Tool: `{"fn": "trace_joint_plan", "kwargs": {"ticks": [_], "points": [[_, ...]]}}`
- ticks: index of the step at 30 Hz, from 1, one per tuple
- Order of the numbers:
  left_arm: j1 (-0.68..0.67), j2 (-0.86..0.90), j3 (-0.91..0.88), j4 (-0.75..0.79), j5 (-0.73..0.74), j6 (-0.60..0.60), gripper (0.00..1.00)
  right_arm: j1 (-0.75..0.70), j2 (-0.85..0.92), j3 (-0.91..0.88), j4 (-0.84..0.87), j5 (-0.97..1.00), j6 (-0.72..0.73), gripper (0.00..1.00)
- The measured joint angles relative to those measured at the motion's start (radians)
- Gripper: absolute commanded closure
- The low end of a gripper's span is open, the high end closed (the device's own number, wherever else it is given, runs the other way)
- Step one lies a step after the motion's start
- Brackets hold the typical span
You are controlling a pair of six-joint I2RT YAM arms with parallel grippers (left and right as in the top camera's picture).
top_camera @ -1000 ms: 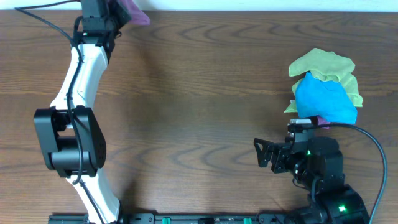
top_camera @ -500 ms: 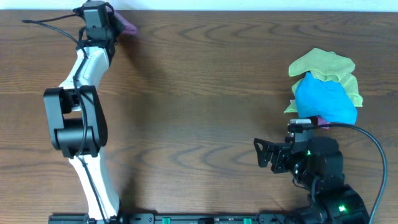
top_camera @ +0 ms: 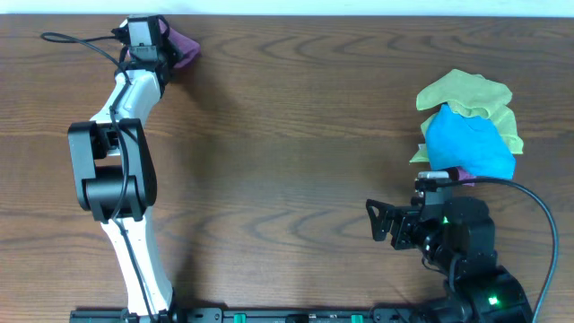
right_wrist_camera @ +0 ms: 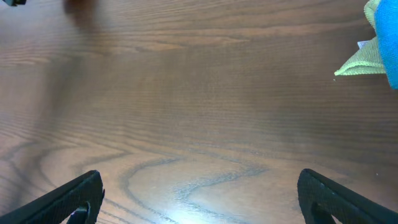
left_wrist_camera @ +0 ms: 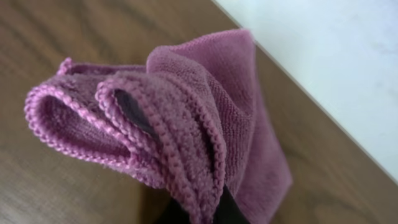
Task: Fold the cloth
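The lilac cloth (top_camera: 182, 45) is bunched at the table's far left edge, mostly hidden under my left arm in the overhead view. In the left wrist view the cloth (left_wrist_camera: 186, 106) fills the frame in crumpled folds with a stitched hem. My left gripper (top_camera: 160, 51) is shut on the cloth; its dark fingertips (left_wrist_camera: 198, 211) pinch a fold at the bottom of that view. My right gripper (top_camera: 381, 222) is open and empty, well above bare wood at the front right, its fingers (right_wrist_camera: 199, 199) wide apart.
A bright blue cloth (top_camera: 468, 148) lies on a yellow-green cloth (top_camera: 466, 92) at the right, just beyond my right arm; their corner (right_wrist_camera: 373, 56) shows in the right wrist view. The table's far edge meets a white surface (left_wrist_camera: 336, 56).
My left arm has drawn back from the far edge toward the table, pulling the bunched cloth slightly nearer and lower. The right arm has not moved.
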Motion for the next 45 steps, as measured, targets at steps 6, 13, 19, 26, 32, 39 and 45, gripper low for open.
{"fn": "trace_joint_plan", "kwargs": {"ticks": [6, 13, 19, 26, 32, 39, 45], "points": [[0.000, 0.000, 0.000, -0.093, -0.007, -0.004, 0.32, 0.000, 0.000, 0.000, 0.000, 0.000, 0.000, 0.01], [0.009, 0.000, 0.000, -0.188, -0.008, -0.001, 0.05, 0.000, 0.000, 0.000, 0.000, 0.000, 0.000, 0.01], [0.019, -0.007, 0.000, -0.240, -0.007, 0.020, 0.05, 0.000, 0.000, 0.000, 0.000, 0.000, 0.000, 0.01], [0.021, -0.169, 0.000, -0.312, -0.007, 0.131, 0.05, 0.000, 0.000, 0.000, 0.000, 0.000, 0.000, 0.01], [0.021, -0.327, 0.002, -0.467, -0.007, 0.184, 0.05, 0.000, 0.000, 0.000, 0.000, 0.000, 0.000, 0.01], [0.021, -0.452, 0.002, -0.607, -0.008, 0.193, 0.05, 0.000, 0.000, 0.000, 0.000, 0.000, 0.000, 0.01], [0.021, -0.590, 0.002, -0.715, -0.006, 0.237, 0.05, 0.000, 0.000, 0.000, 0.000, 0.000, 0.000, 0.01]]}}
